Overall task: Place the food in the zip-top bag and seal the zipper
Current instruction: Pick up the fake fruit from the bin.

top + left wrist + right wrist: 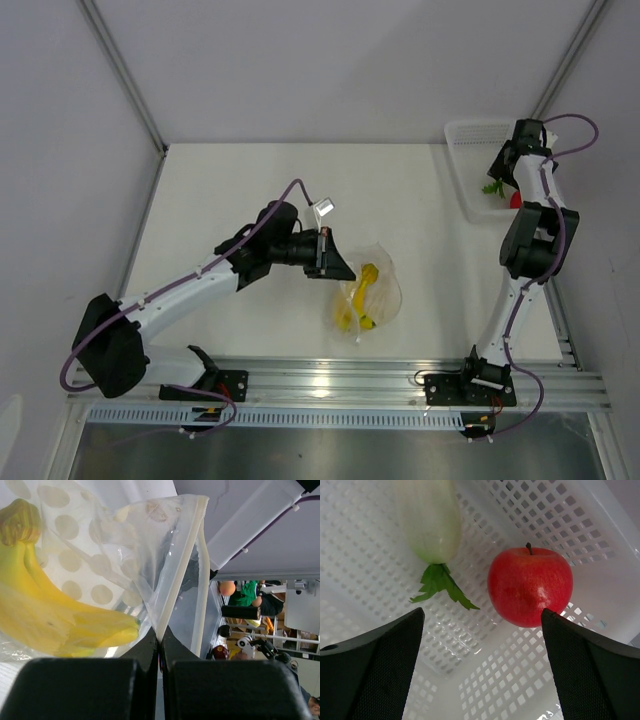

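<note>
The clear zip-top bag (372, 288) lies mid-table with the yellow banana bunch (358, 297) inside it. My left gripper (337, 262) is shut on the bag's edge. In the left wrist view the jaws (159, 641) pinch the whitish zipper strip (177, 580), and the banana bunch (45, 615) shows through the dotted plastic. My right gripper (505, 162) hangs open over the white mesh basket (468, 170). In the right wrist view its gripper (482, 630) is open above the round red fruit (530, 586) and the white radish (429, 520) with green leaves, both in the basket (580, 525).
The basket stands at the table's back right corner against the wall frame. A metal rail (340, 385) runs along the near edge with both arm bases on it. A small white tag (324, 207) sticks up from the left wrist.
</note>
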You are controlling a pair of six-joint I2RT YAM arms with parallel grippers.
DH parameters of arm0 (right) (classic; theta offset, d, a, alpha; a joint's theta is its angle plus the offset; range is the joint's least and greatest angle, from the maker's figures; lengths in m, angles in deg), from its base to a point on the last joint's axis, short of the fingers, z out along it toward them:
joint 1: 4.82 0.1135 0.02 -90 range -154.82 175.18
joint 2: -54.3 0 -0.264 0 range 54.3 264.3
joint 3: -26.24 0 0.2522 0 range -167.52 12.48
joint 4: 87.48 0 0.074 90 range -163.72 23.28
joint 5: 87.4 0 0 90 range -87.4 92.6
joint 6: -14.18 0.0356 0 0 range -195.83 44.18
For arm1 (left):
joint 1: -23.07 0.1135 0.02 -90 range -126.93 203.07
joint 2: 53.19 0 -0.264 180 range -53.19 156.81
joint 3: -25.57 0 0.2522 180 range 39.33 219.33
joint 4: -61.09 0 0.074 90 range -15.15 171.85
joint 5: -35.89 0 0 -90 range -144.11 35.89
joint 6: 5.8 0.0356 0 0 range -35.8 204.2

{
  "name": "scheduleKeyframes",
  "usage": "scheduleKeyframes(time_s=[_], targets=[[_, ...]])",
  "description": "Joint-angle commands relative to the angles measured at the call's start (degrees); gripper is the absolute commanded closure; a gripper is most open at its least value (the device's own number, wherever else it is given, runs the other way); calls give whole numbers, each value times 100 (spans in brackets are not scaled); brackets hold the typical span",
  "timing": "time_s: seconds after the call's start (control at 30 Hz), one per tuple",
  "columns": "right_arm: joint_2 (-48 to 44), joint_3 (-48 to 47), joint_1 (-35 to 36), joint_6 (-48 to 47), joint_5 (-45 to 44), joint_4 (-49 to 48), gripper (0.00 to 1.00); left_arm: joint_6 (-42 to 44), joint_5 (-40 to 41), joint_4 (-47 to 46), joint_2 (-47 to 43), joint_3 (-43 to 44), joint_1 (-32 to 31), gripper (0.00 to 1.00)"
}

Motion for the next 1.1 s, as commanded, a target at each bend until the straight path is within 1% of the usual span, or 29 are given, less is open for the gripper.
scheduleKeyframes(time_s=[0.0,0.1,0.23,0.43,0.63,0.93,1.07], targets=[[101,-154,-68,-265,-322,-23,0,-26,-266,-456,99,-71,36,100],[189,-92,-103,-292,-409,-111,0,-78,-354,-535,196,-62,36,99],[242,48,-138,-266,-734,-252,0,-70,-407,-527,240,-54,36,99],[391,119,-270,-107,-656,-261,1,-52,-407,-456,276,-18,27,100],[576,-31,-358,-72,-656,-182,1,-52,-390,-465,293,-19,36,99],[690,-145,-455,-133,-498,-147,11,-70,-434,-509,363,-1,45,99],[690,-171,-455,-142,-419,-164,19,-78,-425,-526,381,-45,45,99]])
